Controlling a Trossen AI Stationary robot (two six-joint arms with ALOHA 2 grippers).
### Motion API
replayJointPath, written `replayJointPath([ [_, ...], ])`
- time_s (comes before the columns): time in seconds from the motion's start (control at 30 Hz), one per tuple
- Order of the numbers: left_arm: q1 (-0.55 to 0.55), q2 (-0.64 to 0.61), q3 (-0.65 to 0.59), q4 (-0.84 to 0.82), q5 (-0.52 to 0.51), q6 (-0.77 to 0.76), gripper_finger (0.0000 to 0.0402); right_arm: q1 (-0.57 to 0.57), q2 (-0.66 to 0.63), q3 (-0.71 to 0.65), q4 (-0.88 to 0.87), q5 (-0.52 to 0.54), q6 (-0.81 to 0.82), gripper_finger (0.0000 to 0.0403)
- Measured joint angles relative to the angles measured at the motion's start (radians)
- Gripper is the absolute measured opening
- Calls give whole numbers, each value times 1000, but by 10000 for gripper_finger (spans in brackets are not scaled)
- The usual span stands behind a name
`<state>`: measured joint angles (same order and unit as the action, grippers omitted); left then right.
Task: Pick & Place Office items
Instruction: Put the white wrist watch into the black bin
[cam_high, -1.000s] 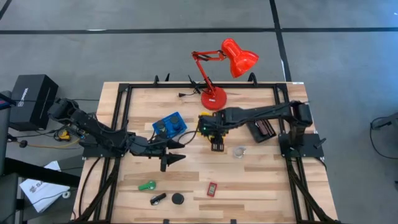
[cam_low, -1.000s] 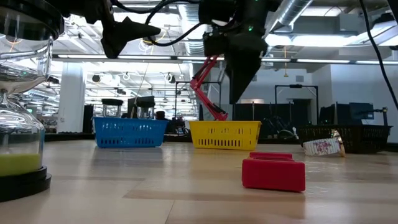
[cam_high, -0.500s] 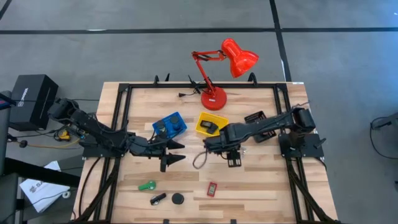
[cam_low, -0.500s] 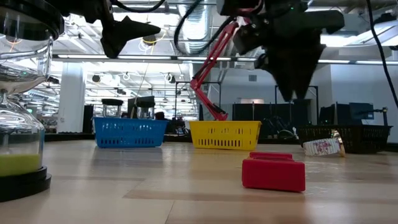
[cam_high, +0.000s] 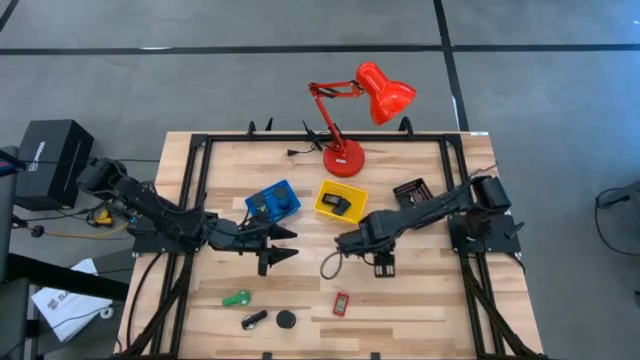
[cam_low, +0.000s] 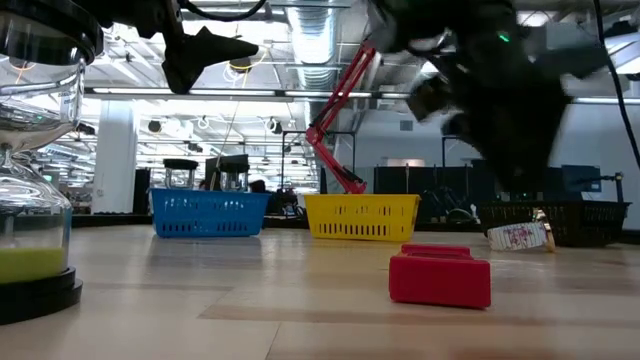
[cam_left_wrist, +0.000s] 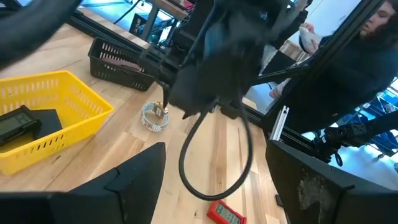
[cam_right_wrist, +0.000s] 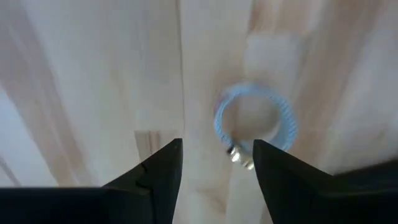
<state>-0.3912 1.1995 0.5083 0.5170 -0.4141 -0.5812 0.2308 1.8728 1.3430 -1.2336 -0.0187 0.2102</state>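
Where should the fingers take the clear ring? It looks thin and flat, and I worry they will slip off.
Probably from straight above, pinching one wall of the clear ring between the right gripper's open fingers: it lies flat on the wood, so only its rim offers a hold.

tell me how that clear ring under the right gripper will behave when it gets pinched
The clear ring looks thin and hollow, so probably light and somewhat springy. Lying flat on the table, it may skid away unless the right gripper, fingers open, straddles its rim.

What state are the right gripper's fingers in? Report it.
Open: the right gripper's two fingers stand apart, empty, above the clear ring.
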Motion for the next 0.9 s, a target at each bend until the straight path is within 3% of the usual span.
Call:
replayJointPath([
  [0.2, 0, 0, 0, 0, 0, 0, 273, 45, 1, -104, 68, -1, -23, 186],
  [0.5, 0, 0, 0, 2, -10, 0, 273, 67, 1, -113, 105, 2, -26, 186],
  [0.7, 0, 0, 0, 5, -13, 0, 273, 82, 1, -125, 199, 151, -36, 186],
  [0.9, 0, 0, 0, 7, -13, 0, 273, 82, 1, -164, 256, 147, -21, 186],
])
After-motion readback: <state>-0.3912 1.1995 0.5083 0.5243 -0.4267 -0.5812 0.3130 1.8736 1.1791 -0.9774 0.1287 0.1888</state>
